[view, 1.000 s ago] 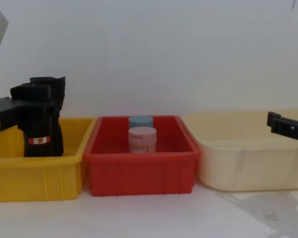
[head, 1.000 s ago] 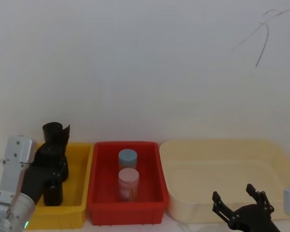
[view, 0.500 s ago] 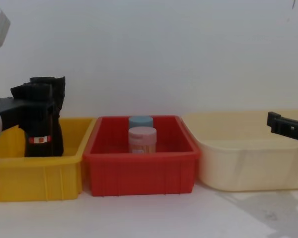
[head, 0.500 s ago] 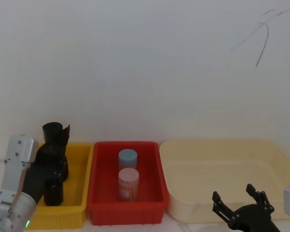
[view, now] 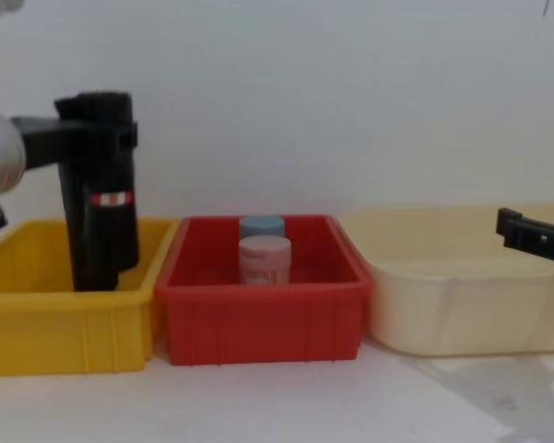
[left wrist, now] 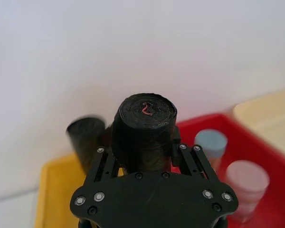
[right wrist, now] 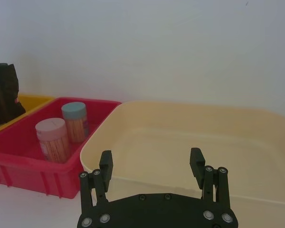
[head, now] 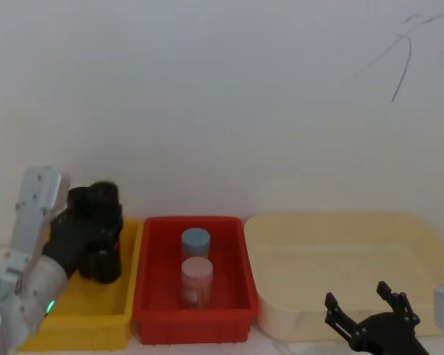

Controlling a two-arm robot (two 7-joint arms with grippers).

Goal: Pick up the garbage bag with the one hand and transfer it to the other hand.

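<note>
The garbage bag (view: 111, 185), a black roll with a red-and-white band, hangs upright over the yellow bin (view: 65, 323). My left gripper (view: 97, 134) is shut on its upper part, and the roll's top end pokes out past the fingers (left wrist: 102, 156). The head view has the garbage bag (head: 103, 198) and my left gripper (head: 95, 218) above the yellow bin's right half (head: 126, 296). My right gripper (head: 359, 297) stays low at the front right, open and with nothing in it, in front of the cream tub (right wrist: 190, 128).
A second black roll (left wrist: 85, 137) without a label stands in the yellow bin behind the lifted one. The red bin (view: 258, 323) in the middle holds a blue-lidded jar (view: 261, 226) and a pink-lidded jar (view: 264, 260). The wide cream tub (view: 462, 314) lies to the right.
My left gripper has risen with the garbage bag and shifted slightly right, so the label band sits well above the bin's rim. The right arm has not moved.
</note>
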